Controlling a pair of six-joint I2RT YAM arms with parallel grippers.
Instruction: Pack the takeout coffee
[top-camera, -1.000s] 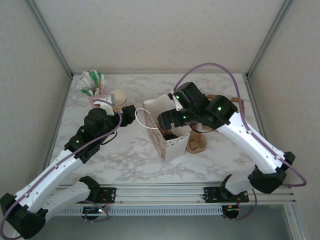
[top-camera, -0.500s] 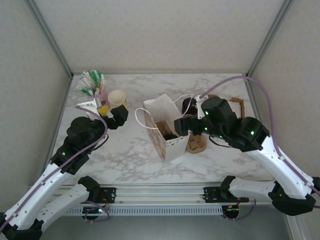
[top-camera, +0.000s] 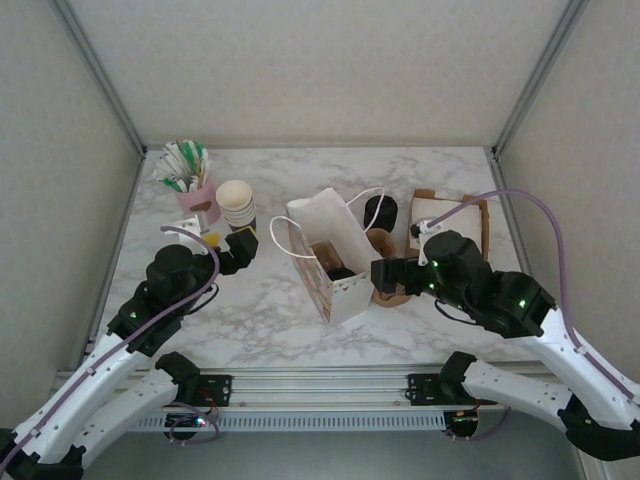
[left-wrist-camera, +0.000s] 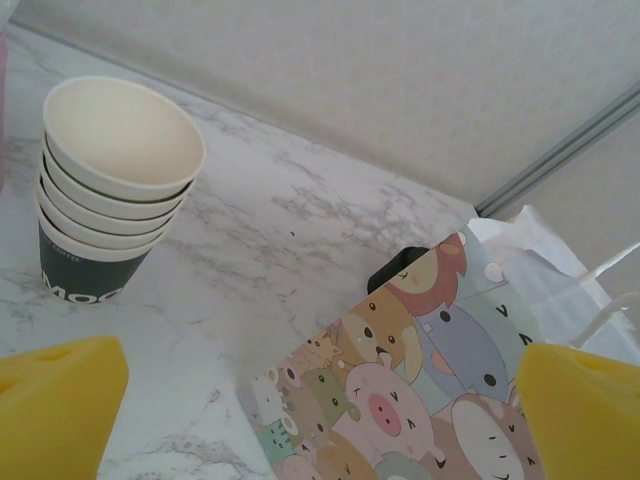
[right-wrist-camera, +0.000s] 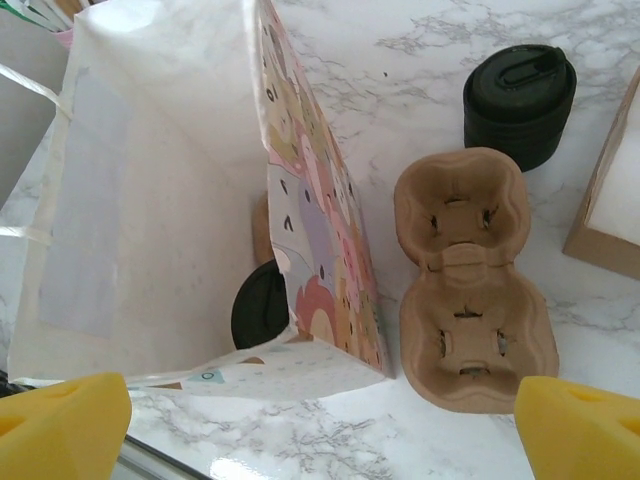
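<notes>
The coffee (right-wrist-camera: 262, 305) is sitting down at the bottom of the bag (right-wrist-camera: 170, 170), and from above it is showing as a black disc. The bag is standing open in the middle of the worktop (top-camera: 260, 320). The right gripper (top-camera: 384, 271) is hanging at 3 o'clock from the bag, just beside it, and its jaws are standing wide apart and holding nothing. A brown cup tray (right-wrist-camera: 470, 290) is lying on the worktop there, close beside the bag. A black cup (right-wrist-camera: 520, 92) is standing at 1 o'clock from the bag. The left gripper (top-camera: 240, 250) is hanging at 9 o'clock from the bag, apart from it, and its jaws are standing wide apart and holding nothing too. A stack of paper cups (left-wrist-camera: 110, 180) is standing at 10 o'clock from the bag, near the left gripper.
</notes>
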